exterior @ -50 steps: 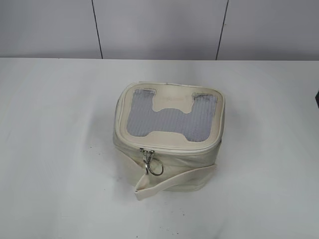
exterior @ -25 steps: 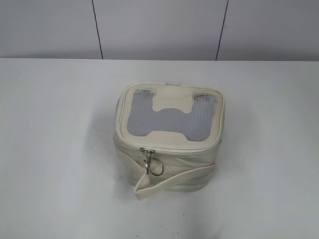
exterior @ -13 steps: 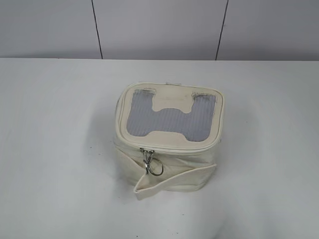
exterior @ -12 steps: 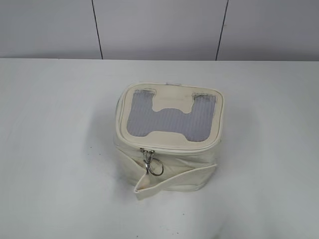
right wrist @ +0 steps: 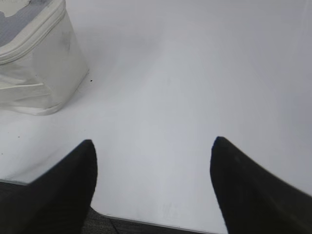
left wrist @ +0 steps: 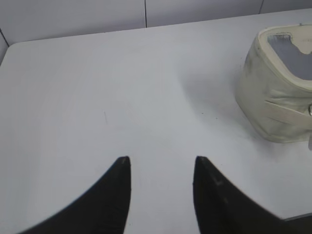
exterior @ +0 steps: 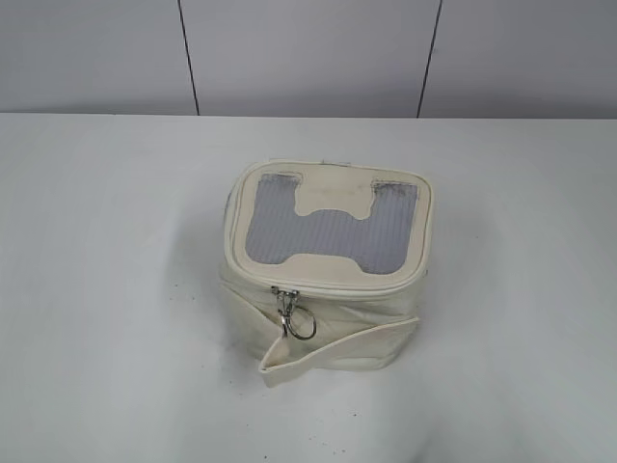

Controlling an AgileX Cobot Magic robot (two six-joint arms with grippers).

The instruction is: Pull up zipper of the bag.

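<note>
The cream-white boxy bag (exterior: 323, 328) stands in the middle of the white table, its lid up with a grey H-shaped mesh window framed by cream fabric. The cream zipper track (exterior: 366, 288) runs along the lid's front rim. Silver pulls with a wire ring (exterior: 292, 316) hang at the front left corner. A loose strap flap (exterior: 333, 349) lies across the front. The bag also shows in the left wrist view (left wrist: 273, 105) and the right wrist view (right wrist: 36, 73). My left gripper (left wrist: 162, 162) is open and empty, left of the bag. My right gripper (right wrist: 153, 142) is open and empty, right of it.
The white table (exterior: 106, 289) stretches around the bag. Its near edge shows in the right wrist view (right wrist: 161, 222). A grey panelled wall (exterior: 308, 53) stands behind the table.
The strap flap's right end and the bag's front fabric shifted slightly. The bag stays in place and neither gripper enters the exterior view.
</note>
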